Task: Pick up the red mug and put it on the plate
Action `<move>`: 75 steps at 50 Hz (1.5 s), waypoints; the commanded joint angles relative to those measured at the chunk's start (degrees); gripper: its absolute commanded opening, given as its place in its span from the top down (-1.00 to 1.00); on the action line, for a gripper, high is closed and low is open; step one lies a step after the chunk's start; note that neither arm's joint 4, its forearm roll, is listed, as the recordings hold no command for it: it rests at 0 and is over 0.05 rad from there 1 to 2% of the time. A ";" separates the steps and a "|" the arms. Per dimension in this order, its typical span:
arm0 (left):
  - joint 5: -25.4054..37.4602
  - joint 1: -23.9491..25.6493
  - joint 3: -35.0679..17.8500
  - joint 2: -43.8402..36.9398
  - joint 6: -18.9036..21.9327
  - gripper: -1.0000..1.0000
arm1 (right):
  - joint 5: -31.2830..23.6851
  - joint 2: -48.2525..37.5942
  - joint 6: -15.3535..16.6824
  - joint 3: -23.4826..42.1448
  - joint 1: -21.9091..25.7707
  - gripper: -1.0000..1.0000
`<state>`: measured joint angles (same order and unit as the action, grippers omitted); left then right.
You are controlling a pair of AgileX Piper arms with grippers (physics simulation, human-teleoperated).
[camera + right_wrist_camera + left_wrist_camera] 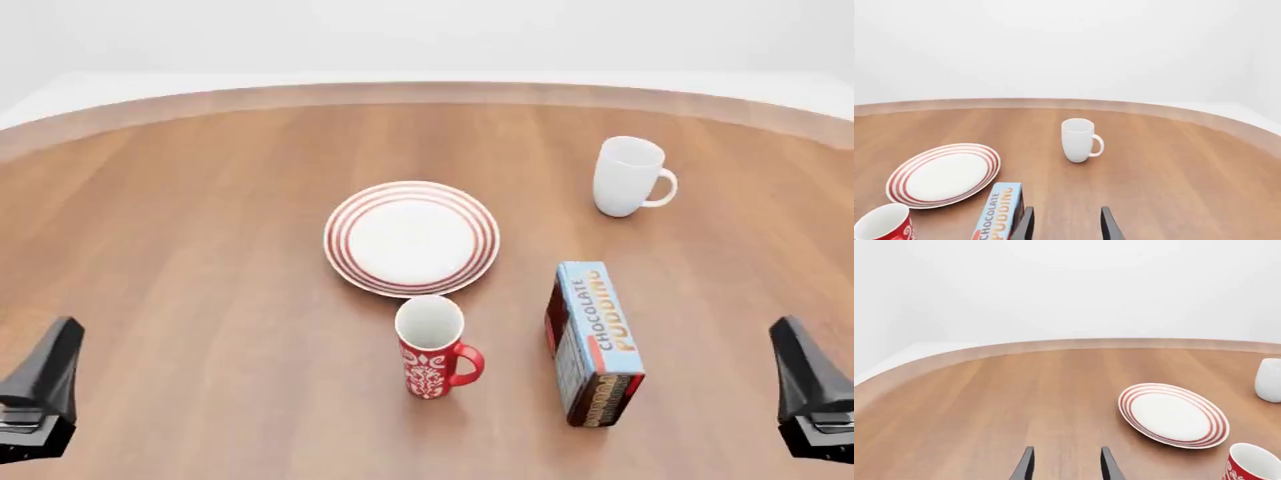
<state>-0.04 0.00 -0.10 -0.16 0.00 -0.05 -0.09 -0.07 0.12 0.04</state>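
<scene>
The red mug (430, 350) stands upright near the table's front middle, its handle pointing right, just in front of the plate (411, 237) and not touching it. The plate, white with red rings, carries nothing. The left wrist view shows the plate (1173, 415) and part of the mug (1253, 464). The right wrist view also shows the plate (944, 175) and the mug's rim (884, 225). My left gripper (54, 352) hangs at the front left, open and holding nothing (1067, 460). My right gripper (795, 348) hangs at the front right, also open and holding nothing (1066, 220). Both are well away from the mug.
A plain white mug (627, 177) stands at the back right. A blue chocolate pudding box (594, 343) stands just right of the red mug, between it and my right gripper. The round wooden table's far edge (427, 92) curves across the back.
</scene>
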 commanded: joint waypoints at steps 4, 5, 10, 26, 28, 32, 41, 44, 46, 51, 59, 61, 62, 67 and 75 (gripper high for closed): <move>-0.06 0.00 -0.15 -0.25 0.00 -1.00 | -0.20 -0.01 -0.53 0.49 0.47 -1.00; -0.06 0.00 -0.15 -0.25 0.00 -1.00 | -0.21 -0.01 -0.64 0.60 0.62 -1.00; -0.06 0.00 -0.15 -0.25 0.00 -1.00 | -0.43 0.00 -1.37 0.64 1.20 -1.00; -0.06 0.00 -0.15 -0.25 0.00 -1.00 | -7.89 -0.28 0.81 10.36 7.46 -1.00; -0.06 0.00 -0.15 -0.25 0.00 -1.00 | -9.11 -0.89 1.58 11.80 8.51 -1.00; -0.06 0.00 -0.15 -0.25 0.00 -1.00 | -10.43 -2.72 4.18 14.13 10.65 -1.00; -0.06 0.00 -0.15 -0.25 0.00 -1.00 | -14.86 -6.66 7.51 20.86 14.78 -1.00; -0.06 0.00 -0.15 -0.25 0.00 -1.00 | -16.17 -8.85 8.71 22.46 15.98 -1.00; -0.06 0.00 -0.15 -0.25 0.00 -1.00 | -17.35 -10.07 9.15 23.95 16.73 -1.00; -0.06 0.00 -0.15 -0.25 0.00 -1.00 | -18.51 -12.09 9.50 25.66 18.14 -1.00; -0.06 0.00 -0.15 -0.25 0.00 -1.00 | -20.51 -16.16 7.06 31.22 22.24 -1.00; -0.06 0.00 -0.15 -0.25 0.00 -1.00 | -21.32 -17.74 6.00 32.37 23.36 -1.00; -0.06 0.00 -0.15 -0.25 0.00 -1.00 | -21.72 -18.32 7.19 32.99 24.42 -1.00; -0.06 0.00 -0.15 -0.25 0.00 -1.00 | -24.11 -20.53 6.95 36.77 26.12 -1.00; -0.06 0.00 -0.15 -0.25 0.00 -1.00 | -27.83 -24.94 8.09 40.02 28.06 -1.00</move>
<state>-0.10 0.00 -0.24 -0.42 0.00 -23.72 -19.93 7.32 35.19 24.92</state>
